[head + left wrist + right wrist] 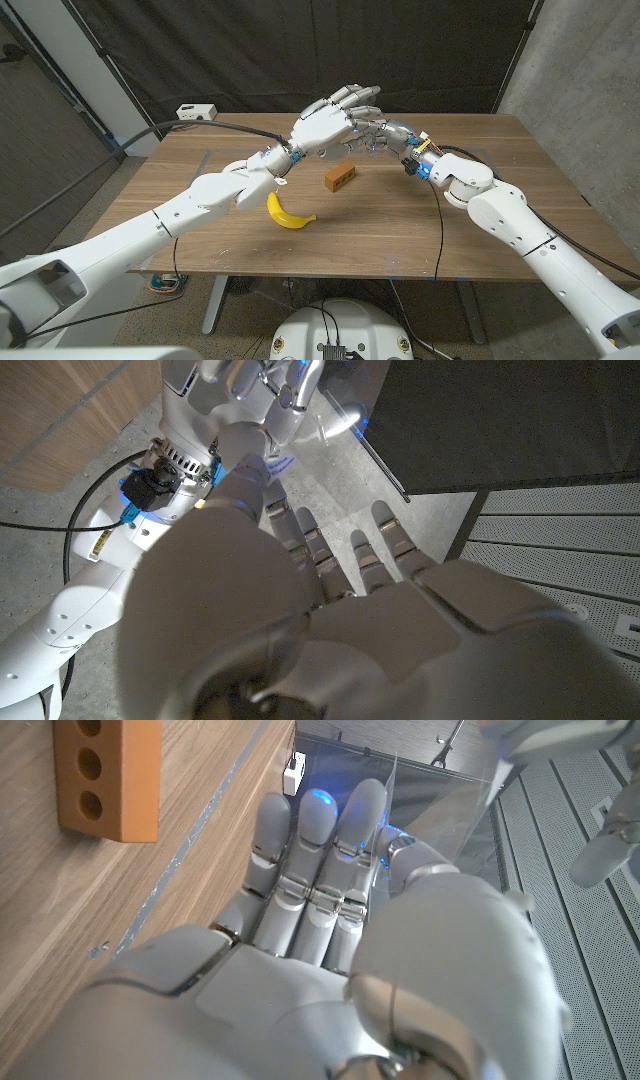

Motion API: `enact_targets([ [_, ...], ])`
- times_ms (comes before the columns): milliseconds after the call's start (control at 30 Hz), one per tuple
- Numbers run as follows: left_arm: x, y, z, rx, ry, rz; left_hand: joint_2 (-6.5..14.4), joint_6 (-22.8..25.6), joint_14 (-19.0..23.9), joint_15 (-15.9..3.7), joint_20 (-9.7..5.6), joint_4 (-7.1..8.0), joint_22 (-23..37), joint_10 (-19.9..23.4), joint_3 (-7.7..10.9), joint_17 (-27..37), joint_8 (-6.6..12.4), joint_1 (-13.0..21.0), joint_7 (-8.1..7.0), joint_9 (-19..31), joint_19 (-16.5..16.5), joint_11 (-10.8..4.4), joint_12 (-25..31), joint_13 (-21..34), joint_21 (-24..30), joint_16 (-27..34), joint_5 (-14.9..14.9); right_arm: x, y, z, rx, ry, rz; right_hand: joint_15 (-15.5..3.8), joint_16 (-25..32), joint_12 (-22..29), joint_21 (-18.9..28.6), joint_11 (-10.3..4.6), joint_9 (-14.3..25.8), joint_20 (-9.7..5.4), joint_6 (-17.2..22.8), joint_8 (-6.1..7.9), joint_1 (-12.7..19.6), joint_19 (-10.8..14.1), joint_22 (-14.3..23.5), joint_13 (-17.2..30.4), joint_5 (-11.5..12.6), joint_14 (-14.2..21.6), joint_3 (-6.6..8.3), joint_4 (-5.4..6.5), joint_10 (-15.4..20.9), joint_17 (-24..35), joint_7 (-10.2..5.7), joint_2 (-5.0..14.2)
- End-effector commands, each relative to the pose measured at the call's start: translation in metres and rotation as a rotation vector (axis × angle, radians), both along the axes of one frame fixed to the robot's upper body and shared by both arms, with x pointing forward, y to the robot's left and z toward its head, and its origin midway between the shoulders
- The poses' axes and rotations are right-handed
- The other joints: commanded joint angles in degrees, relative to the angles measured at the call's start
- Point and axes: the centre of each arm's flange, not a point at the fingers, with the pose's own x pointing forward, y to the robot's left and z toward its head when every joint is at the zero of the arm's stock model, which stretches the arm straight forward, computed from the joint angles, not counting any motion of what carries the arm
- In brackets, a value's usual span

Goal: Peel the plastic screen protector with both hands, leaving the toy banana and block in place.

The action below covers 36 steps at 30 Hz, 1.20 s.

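Both hands meet above the worktop (400, 230), left hand (325, 122) and right hand (385, 135) each pinching the clear screen protector (440, 810) to pull it apart, banana (288, 214) at 8 o'clock of the block (341, 175).

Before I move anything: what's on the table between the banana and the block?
Nothing: head view shows bare table between the banana and the block.

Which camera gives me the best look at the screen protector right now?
The right wrist view: the clear screen protector stands out beyond the right hand. The left wrist view catches a glinting sheet edge near the left hand. In the head view it is too faint to make out.
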Motion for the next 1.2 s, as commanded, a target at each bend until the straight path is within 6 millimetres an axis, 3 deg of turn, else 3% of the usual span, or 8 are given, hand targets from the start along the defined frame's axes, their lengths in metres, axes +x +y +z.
enact_targets([
  [33,0.000,0.006,-0.002,0.033,0.025,-0.002,0.2,7.8,0.2,-6.22,-0.17,-0.04,0.0,0.4,-0.29,0.2,3.87,0.2,-2.54,2.9,0.1,0.00,0.4,0.3,0.5,0.3,0.0,0.001,0.005,-0.001,0.019,-0.006,-0.006,-3.47,-0.2,0.2,0.1,0.15,0.2,-7.94,3.3,-0.17,0.8,0.0,0.1,-0.1,0.3,3.6,1.65,-1.63,0.2,0.5,1.89,0.47],
  [600,0.003,0.015,-0.009,0.041,0.042,0.026,0.2,7.5,1.1,-6.99,-0.68,0.25,0.0,-0.2,-1.02,0.3,3.92,0.0,-2.75,3.7,0.1,0.03,0.2,0.6,0.5,0.6,-0.1,0.007,0.009,-0.012,0.131,-0.078,0.012,-3.46,-1.1,0.3,-0.1,-0.05,0.5,-8.15,3.4,-0.63,0.8,-0.4,-0.6,0.4,0.4,3.3,1.28,-1.59,0.1,0.9,1.68,0.52],
  [800,0.002,0.017,-0.017,0.025,-0.028,0.008,0.4,7.0,4.9,-9.55,-3.48,0.46,-0.1,1.0,-1.52,0.3,3.37,-0.2,-3.87,3.4,1.9,0.02,0.7,1.0,1.3,1.7,-0.4,0.009,0.009,-0.014,0.182,-0.069,0.028,-3.50,-1.3,0.2,-0.1,-0.20,0.7,-8.14,3.4,-0.67,0.8,-0.4,-0.8,0.5,0.4,3.5,1.09,-1.58,0.0,0.9,1.63,0.56],
  [1200,0.010,0.024,-0.023,-0.052,0.049,-0.039,0.9,5.8,7.6,-9.53,-2.61,0.70,-0.1,2.7,-1.71,0.3,3.53,-0.2,-3.33,4.3,2.8,-0.01,1.1,1.2,1.7,2.5,-0.6,0.006,0.009,-0.011,0.197,-0.099,0.011,-3.46,-1.4,0.1,-0.1,-0.21,0.8,-8.11,3.4,-1.03,0.9,-0.6,-1.3,0.5,0.3,3.8,0.84,-1.59,0.1,1.6,1.53,0.66],
])
